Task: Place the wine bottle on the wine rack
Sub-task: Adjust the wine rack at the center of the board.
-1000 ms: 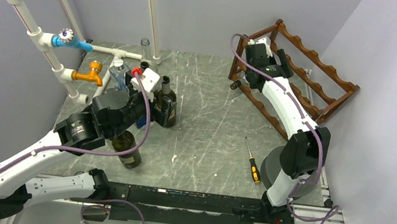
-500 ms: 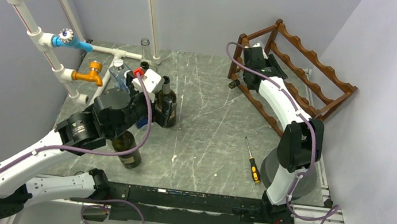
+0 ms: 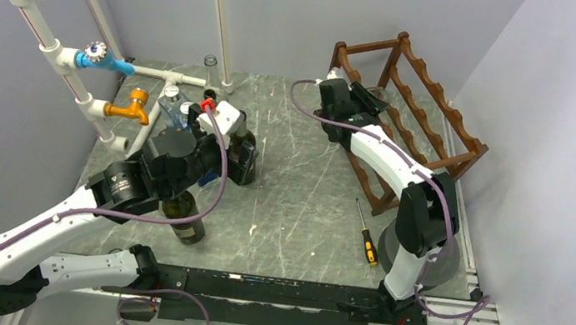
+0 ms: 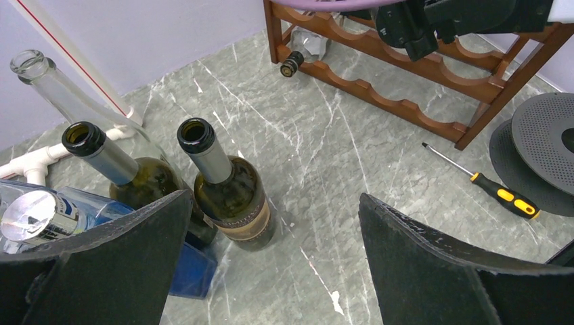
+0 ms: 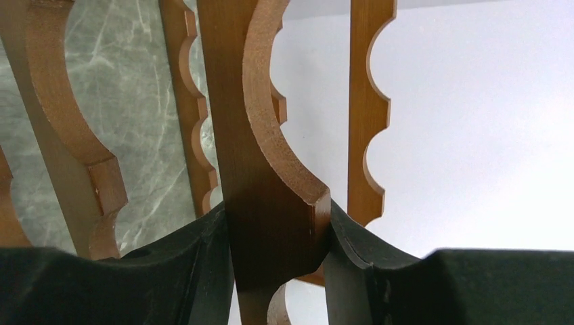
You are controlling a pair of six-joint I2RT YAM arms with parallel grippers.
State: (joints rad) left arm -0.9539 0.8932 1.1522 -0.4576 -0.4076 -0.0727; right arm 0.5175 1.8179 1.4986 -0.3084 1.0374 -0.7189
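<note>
Wine rack [image 5: 267, 169] shows dark reddish-brown scalloped rails.

You've got three dark bottles [image 4: 230, 196] [image 4: 145, 179] [image 3: 186, 223]: two just ahead of the left jaws, one behind them. One clear bottle [image 4: 61, 88] stands farther ahead to their left; one more bottle [image 4: 292, 63] lies in the single rack [image 4: 406, 108]. One screwdriver [image 4: 504, 196], one blue container [image 4: 81, 203], two black discs [image 4: 541, 128] [image 4: 502, 147].

The right gripper [image 5: 277, 233] pinches a scalloped rail of the wine rack [image 5: 267, 122] between both fingers [image 5: 169, 271]; marbled tabletop [image 5: 128, 74] shows behind the rack, left of that rail.
</note>
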